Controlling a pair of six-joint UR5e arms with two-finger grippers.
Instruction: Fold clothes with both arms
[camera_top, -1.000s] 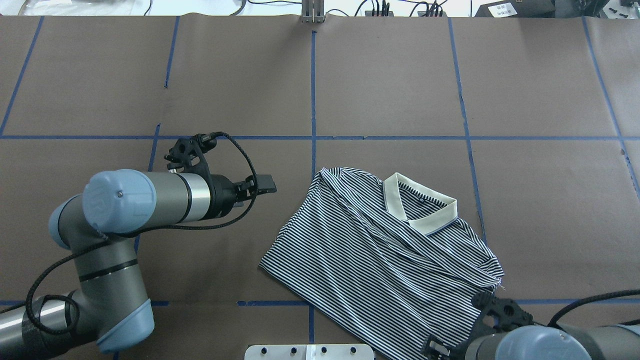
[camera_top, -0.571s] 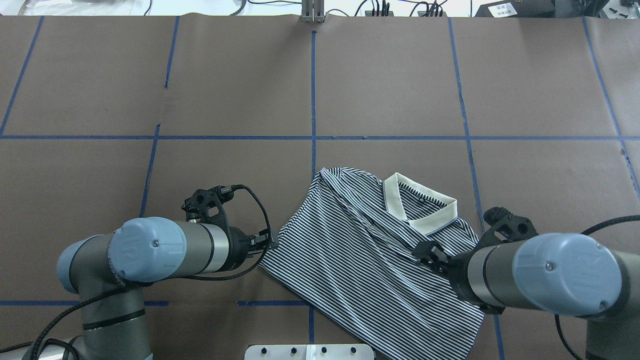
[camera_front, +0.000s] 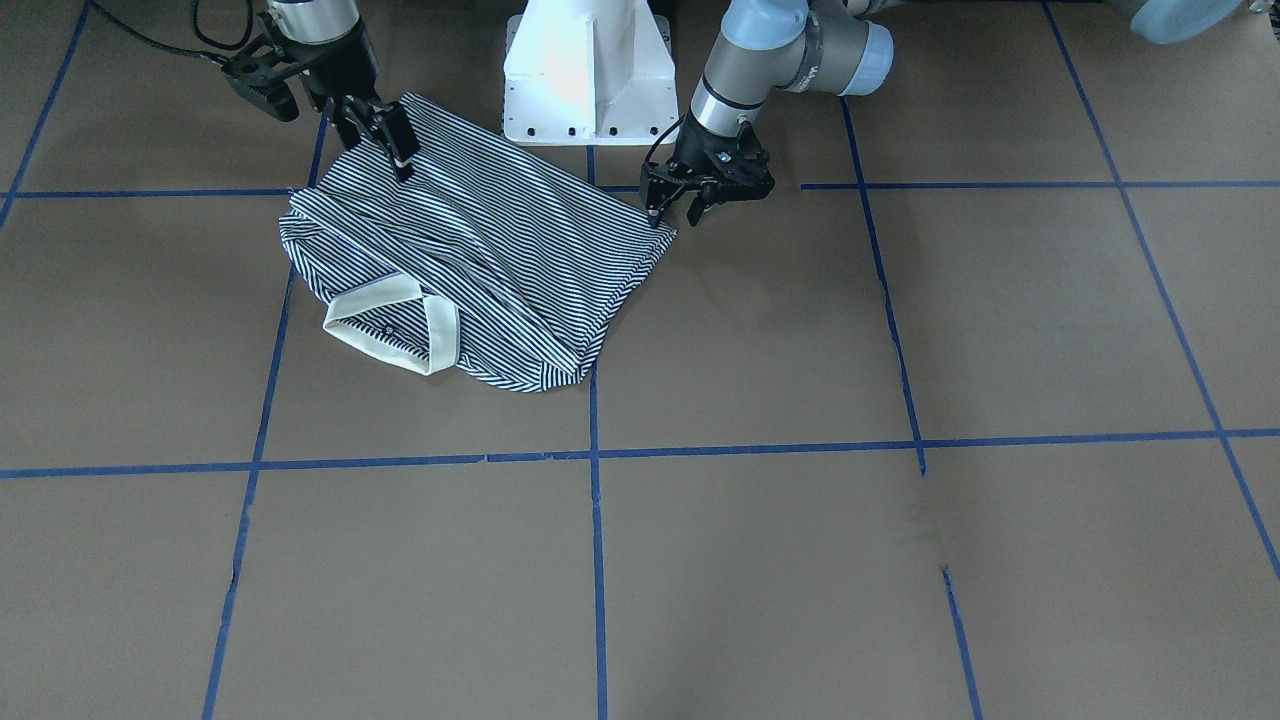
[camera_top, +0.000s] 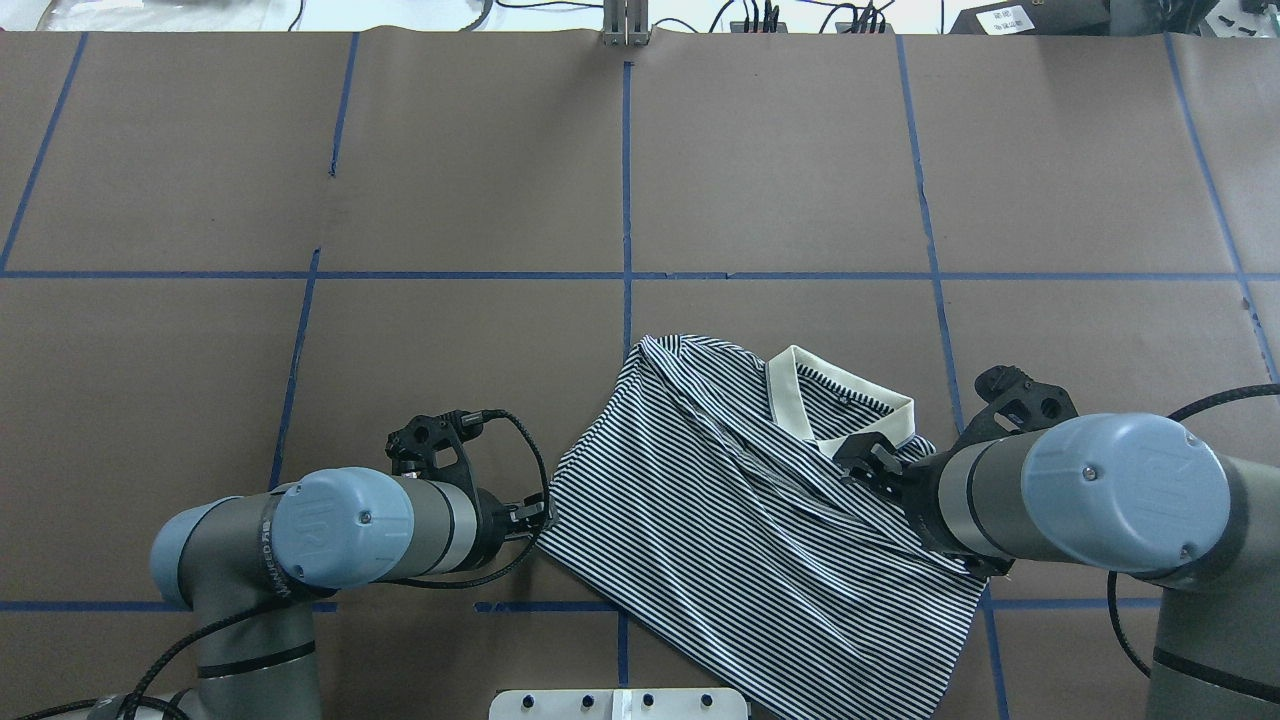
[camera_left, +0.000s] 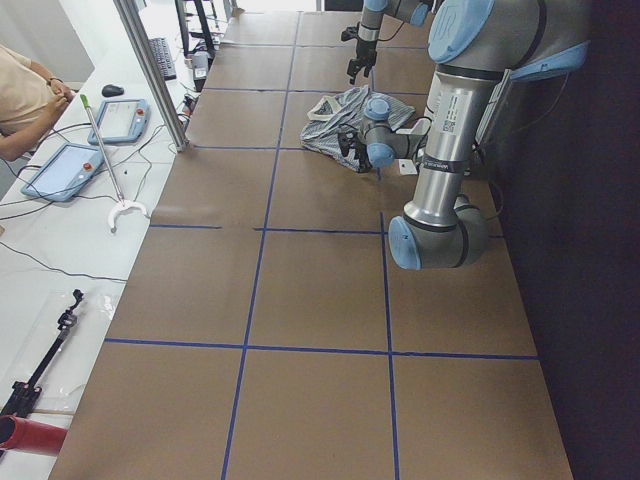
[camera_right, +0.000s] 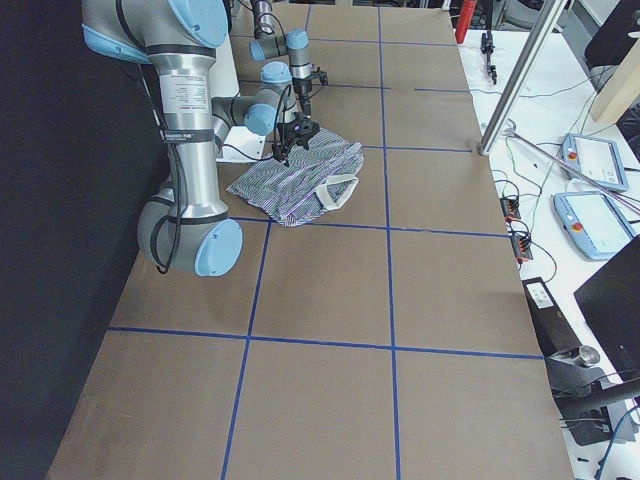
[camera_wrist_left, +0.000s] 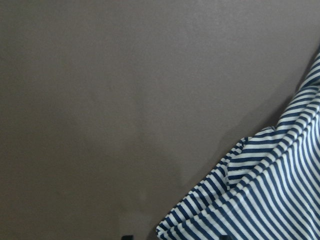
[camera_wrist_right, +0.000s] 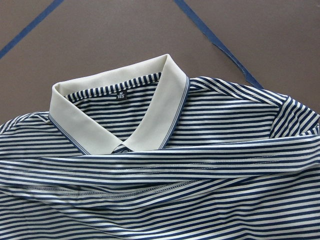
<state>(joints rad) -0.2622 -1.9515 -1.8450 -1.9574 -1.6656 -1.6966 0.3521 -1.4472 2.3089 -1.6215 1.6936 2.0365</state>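
Soft, light navy-and-white striped polo shirt (camera_top: 720, 520) lies rumpled at 5 o'clock on brown paper-covered table (camera_top: 800, 170). Black left gripper (camera_top: 538, 515) spread, empty, at shirt's 9 o'clock corner. Black right gripper (camera_top: 862, 462) seemingly spread, empty, over 3 o'clock shoulder. Limp cloth likely sags; pinch corners, seams.

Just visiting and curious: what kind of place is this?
Probably a robotics test lab: blue tape grid on the table, control tablets on a side bench, and cables along the far edge.
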